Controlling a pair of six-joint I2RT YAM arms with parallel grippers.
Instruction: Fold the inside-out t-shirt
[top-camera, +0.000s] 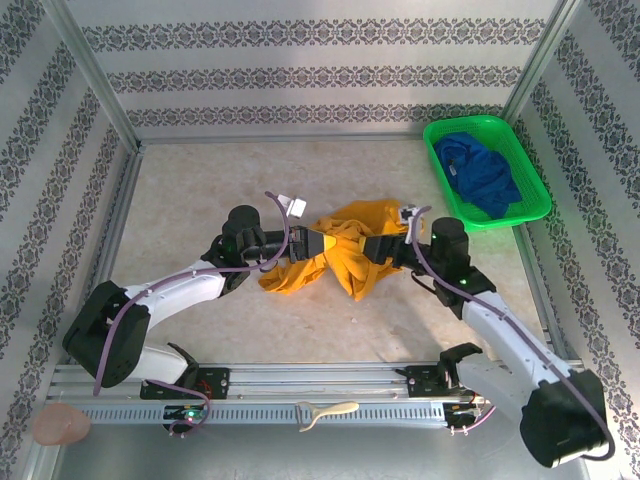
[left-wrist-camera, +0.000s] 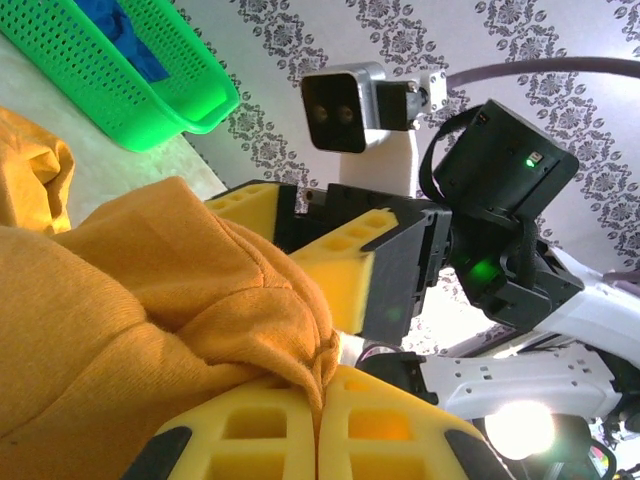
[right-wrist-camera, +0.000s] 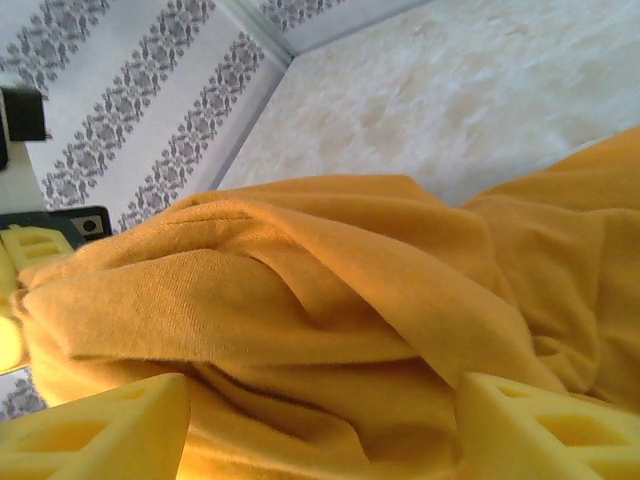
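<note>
Plain orange-yellow t-shirt (top-camera: 345, 262), soft and wrinkled, bunched in a loose crumpled heap at mid-table (top-camera: 200, 190).

The top external camera looks down from above and behind the arm bases, far enough back to take in the whole counter (top-camera: 200, 200), the patterned walls and the green basket (top-camera: 462, 123) at the far right. The left wrist camera sits close against the inside-out t-shirt (left-wrist-camera: 130, 330) and faces across it toward the right gripper (left-wrist-camera: 278, 235) and the right wrist camera (left-wrist-camera: 345, 108). The right wrist camera, equally close, looks the opposite way over the same cloth toward the left gripper (right-wrist-camera: 18, 285) and the far left wall corner. All three views share the bunched shirt at mid-counter.
</note>
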